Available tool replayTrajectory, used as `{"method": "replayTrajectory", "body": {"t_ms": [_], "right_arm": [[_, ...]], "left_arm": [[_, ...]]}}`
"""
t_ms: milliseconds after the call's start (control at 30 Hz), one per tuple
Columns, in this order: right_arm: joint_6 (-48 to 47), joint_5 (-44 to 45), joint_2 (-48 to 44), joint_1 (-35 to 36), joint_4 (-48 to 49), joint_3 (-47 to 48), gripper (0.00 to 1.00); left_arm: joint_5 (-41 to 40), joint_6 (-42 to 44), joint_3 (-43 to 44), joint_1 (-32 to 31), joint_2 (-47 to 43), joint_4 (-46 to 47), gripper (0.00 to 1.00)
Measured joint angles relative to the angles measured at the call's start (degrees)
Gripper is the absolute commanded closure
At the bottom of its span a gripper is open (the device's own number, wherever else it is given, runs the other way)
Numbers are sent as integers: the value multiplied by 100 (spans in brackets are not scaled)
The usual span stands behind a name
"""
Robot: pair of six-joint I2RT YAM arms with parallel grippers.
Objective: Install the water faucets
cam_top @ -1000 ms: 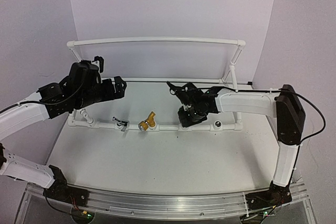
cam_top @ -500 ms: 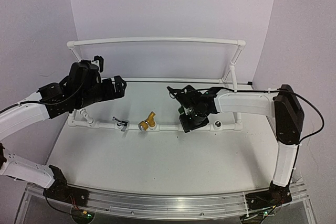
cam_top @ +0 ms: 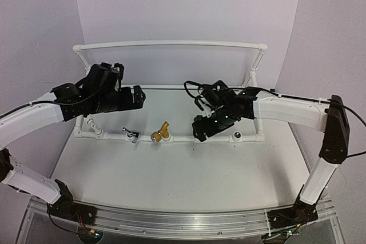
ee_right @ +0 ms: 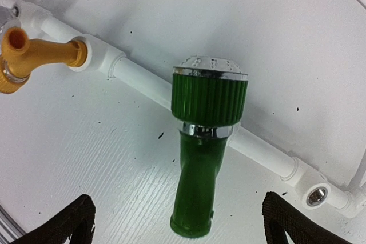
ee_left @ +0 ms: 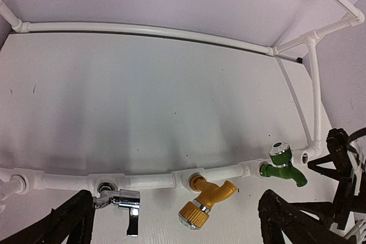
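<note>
bright green plastic tap with ribbed chrome-capped knob point(ee_right: 207, 158) sits in the white plastic pipe frame point(ee_right: 143, 78), dead centre between the wide-spread fingers of the right pincer point(ee_right: 178, 210), untouched; brass-yellow tap point(ee_right: 34, 55) off to that pincer's left, bare metal-lined socket point(ee_right: 316, 196) to its right. left pincer point(ee_left: 174, 215) also wide, holding nothing. risk: can't see thread depth, so if it's only part-threaded, a finger brushing the knob could cock it. white painted table point(ee_right: 86, 152), pale lilac walls point(cam_top: 189, 10)
</note>
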Motion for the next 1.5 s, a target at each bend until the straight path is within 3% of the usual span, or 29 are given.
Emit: {"method": "replayTrajectory", "body": {"t_ms": [233,333,433,633,867,1333,1500], "right_arm": [[-1008,-596,-1054,-126,24,-459,2],[-1233,-970,-1543,-688,1,-511,2],[-1443,-1193,-1751,-1692,64,-511,2],[-1789,-1520,-1271,-3411,81,-433,2],[-2186,-1954,42,-4705,99,100,2],[-2692,-2486,1803,-4825,215,1623,18],[-2632,-2543,2301,-4826,295,1815,36]], "left_arm": [[394,-124,807,-80,735,-420,0],[528,-123,1091,-234,1068,-511,0],[629,-130,1563,-411,1503,-668,0],[639,-147,2403,-860,2345,-812,0],[692,-174,2437,-1003,2548,-921,0],[781,-114,2423,-992,2517,-807,0],[777,-104,2414,-992,2486,-795,0]]}}
